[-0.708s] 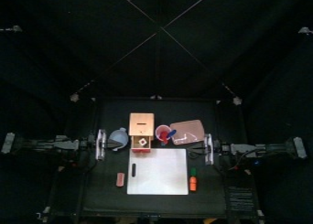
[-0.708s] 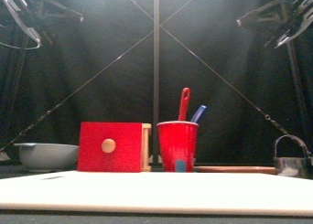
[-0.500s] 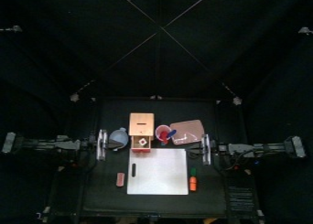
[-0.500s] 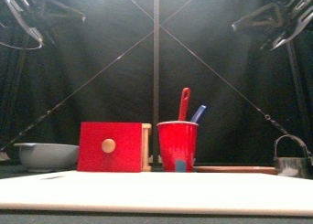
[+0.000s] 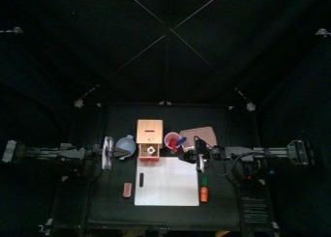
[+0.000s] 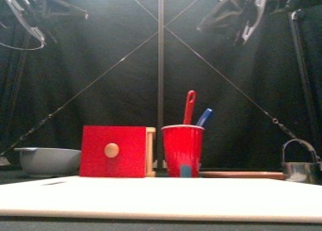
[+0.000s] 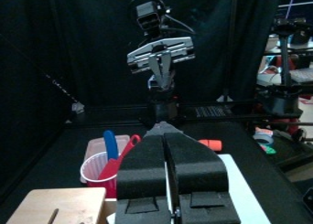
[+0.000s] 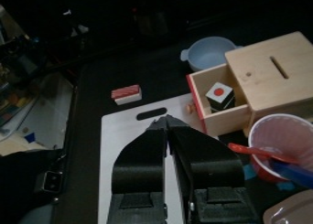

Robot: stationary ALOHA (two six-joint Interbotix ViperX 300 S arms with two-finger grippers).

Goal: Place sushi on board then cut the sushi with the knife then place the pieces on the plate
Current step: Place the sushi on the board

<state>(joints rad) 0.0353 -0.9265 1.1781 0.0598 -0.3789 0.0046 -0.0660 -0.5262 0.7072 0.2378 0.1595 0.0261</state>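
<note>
A dark sushi block (image 8: 218, 93) lies in the open red drawer (image 6: 116, 151) of the wooden box (image 5: 151, 134). In front of the box the white board (image 5: 168, 181) lies bare. The red cup (image 6: 183, 150) holds a red knife (image 6: 190, 105) and a blue knife (image 6: 202, 116), and the pink tray (image 5: 199, 135) lies to its right. My right gripper (image 5: 195, 152) hangs shut high above the tray's front edge, near the cup. My left gripper (image 5: 107, 151) hangs shut high above the table's left, beside the bowl.
A blue-grey bowl (image 6: 48, 159) stands left of the box. A metal cutter (image 6: 298, 164) stands at the right. A small red toy (image 5: 127, 189) lies left of the board and an orange toy (image 5: 206, 193) lies right of it.
My right arm has reached leftward from the table's right side to above the tray and cup. The left arm and the objects have not moved.
</note>
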